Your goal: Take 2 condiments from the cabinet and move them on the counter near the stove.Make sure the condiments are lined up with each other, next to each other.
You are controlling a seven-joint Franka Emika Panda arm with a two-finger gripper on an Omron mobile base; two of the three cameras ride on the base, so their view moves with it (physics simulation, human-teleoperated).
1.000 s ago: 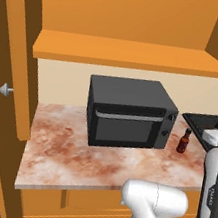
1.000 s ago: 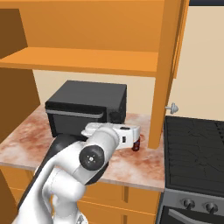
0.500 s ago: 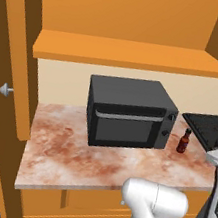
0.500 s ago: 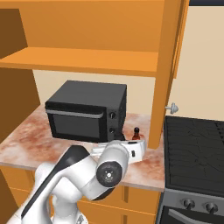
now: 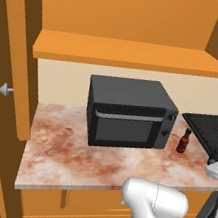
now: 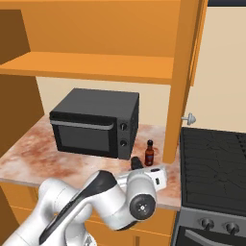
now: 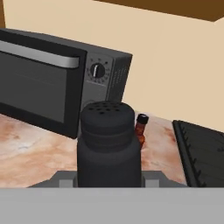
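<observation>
My gripper (image 7: 109, 178) is shut on the dark grey-black shaker (image 7: 109, 144), which stands upright between the fingers with its perforated top showing. In the right base view the shaker (image 6: 136, 163) pokes up from the white hand, low over the counter (image 6: 29, 158) in front of the microwave's right corner. The dark red sauce bottle (image 6: 149, 153) stands upright on the counter just behind the shaker, between the microwave and the stove (image 6: 214, 163). The sauce bottle (image 5: 183, 141) is left of the stove (image 5: 214, 130). The cabinet shelf (image 5: 131, 54) above is bare.
A black microwave (image 5: 128, 112) fills the middle of the counter (image 5: 68, 149). Open cabinet doors with round knobs hang on both sides, the left door (image 5: 5, 89) and the right door (image 6: 185, 81). My own white arm (image 6: 96, 202) blocks the counter's front edge.
My hand with the shaker has come down and to the right, from in front of the microwave to low beside the sauce bottle. The bottle has not moved.
</observation>
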